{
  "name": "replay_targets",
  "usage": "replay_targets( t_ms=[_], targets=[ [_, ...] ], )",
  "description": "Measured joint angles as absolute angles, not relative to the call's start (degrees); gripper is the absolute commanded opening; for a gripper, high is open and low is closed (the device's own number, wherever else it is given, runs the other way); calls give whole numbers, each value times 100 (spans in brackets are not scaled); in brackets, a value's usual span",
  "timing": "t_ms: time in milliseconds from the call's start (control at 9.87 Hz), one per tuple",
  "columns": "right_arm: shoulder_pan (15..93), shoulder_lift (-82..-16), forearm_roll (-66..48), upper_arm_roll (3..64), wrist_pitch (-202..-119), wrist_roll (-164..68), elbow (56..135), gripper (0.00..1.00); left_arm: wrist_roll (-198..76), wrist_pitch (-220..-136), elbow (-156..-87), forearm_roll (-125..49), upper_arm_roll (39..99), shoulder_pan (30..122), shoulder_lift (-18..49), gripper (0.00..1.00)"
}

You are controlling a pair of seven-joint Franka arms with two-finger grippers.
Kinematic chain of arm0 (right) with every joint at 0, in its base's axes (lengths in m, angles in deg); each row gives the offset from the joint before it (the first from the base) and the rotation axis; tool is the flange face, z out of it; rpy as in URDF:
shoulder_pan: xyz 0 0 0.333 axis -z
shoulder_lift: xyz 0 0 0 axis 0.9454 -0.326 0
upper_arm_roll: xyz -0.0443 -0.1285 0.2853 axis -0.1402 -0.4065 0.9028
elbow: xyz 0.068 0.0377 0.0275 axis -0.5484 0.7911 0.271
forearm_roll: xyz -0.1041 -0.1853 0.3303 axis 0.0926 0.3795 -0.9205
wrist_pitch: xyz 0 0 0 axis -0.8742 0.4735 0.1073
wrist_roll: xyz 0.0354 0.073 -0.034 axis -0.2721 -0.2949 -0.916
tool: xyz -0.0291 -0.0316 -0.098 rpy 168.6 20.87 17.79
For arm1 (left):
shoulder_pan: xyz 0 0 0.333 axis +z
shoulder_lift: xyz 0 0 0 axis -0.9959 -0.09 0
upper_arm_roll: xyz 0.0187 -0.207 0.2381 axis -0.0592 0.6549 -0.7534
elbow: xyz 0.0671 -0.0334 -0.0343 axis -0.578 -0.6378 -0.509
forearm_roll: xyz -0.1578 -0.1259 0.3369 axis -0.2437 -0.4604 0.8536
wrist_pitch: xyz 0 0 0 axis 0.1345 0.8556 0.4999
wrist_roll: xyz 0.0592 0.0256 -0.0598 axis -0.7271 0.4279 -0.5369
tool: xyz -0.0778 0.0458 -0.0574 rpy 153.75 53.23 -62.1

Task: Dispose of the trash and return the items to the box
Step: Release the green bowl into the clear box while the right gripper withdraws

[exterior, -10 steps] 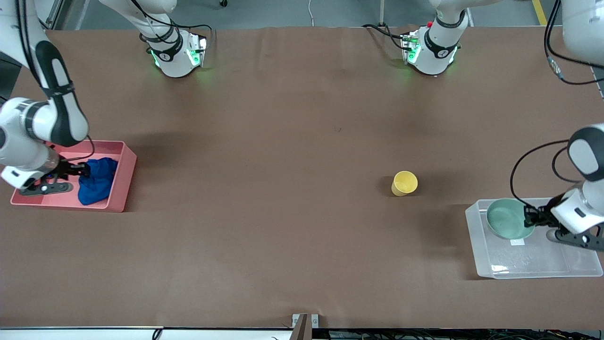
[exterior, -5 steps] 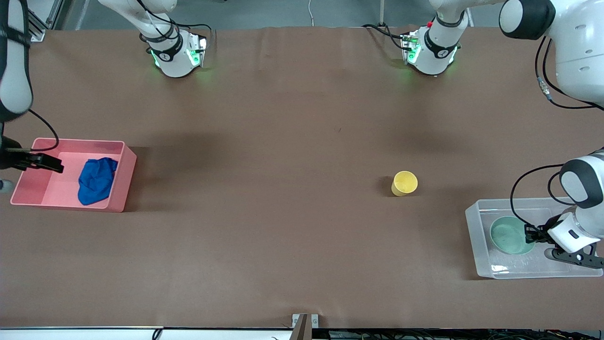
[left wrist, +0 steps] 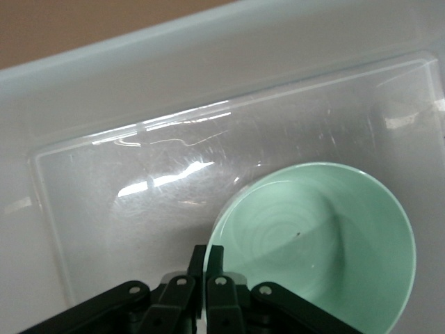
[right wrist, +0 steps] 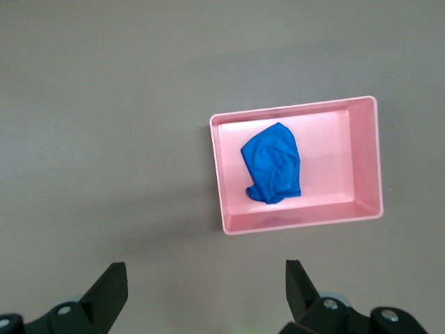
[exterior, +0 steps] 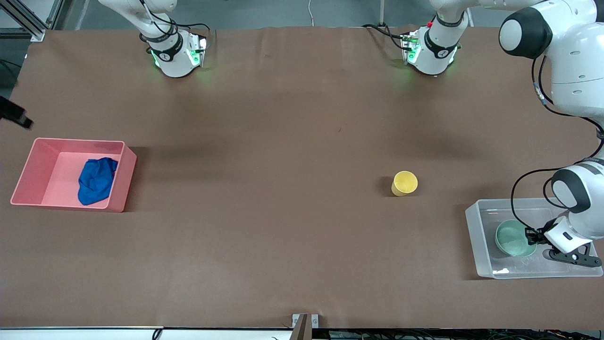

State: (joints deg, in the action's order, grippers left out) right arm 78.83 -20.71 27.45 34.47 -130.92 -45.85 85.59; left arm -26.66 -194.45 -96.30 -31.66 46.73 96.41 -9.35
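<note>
White arms (exterior: 573,56), black joints, black cables

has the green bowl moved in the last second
Yes. The green bowl, pinched by the left gripper, has shifted nearer the front camera within the clear box, down onto its base.

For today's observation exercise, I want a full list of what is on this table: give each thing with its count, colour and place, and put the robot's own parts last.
cloth wad: one, royal blue, lying in the pink bin.
pink bin: one, pink, at the right arm's end of the table.
cup: one, yellow, upright on the bare table, farther from the front camera than the tub.
bowl: one, mint green, inside the clear tub.
clear tub: one, translucent, at the left arm's end of the table.
table: one, brown cover.
left pincer: one, black, shut on the bowl's rim, down in the tub.
right pincer: one, black, open, raised high above the table beside the pink bin.
</note>
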Motion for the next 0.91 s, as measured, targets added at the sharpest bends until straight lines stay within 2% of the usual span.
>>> replay_targets(
  t_ms=[101,304,507,709,912],
  targets=[
    [7884,-2065,2745,3447,-12954,-4585,8381,100,-2694,-19464,-9629,-3166,4672,9643,-936,100],
    [7882,-2175,2745,3461,-12968,-4585,8368,100,-2727,-19500,-9512,-3166,4673,9644,-875,100],
    [7877,-2252,2745,3472,-12978,-4586,8366,100,-2729,-19228,-9446,-3166,4696,9610,-514,100],
    [7866,-2255,2771,3480,-12971,-4591,8363,100,-2791,-18492,-9476,-3166,4920,9598,107,100],
    [7805,-2257,2788,3492,-12973,-4591,8360,100,-3362,-18123,-10107,-3166,5365,9567,987,100]
  ],
)
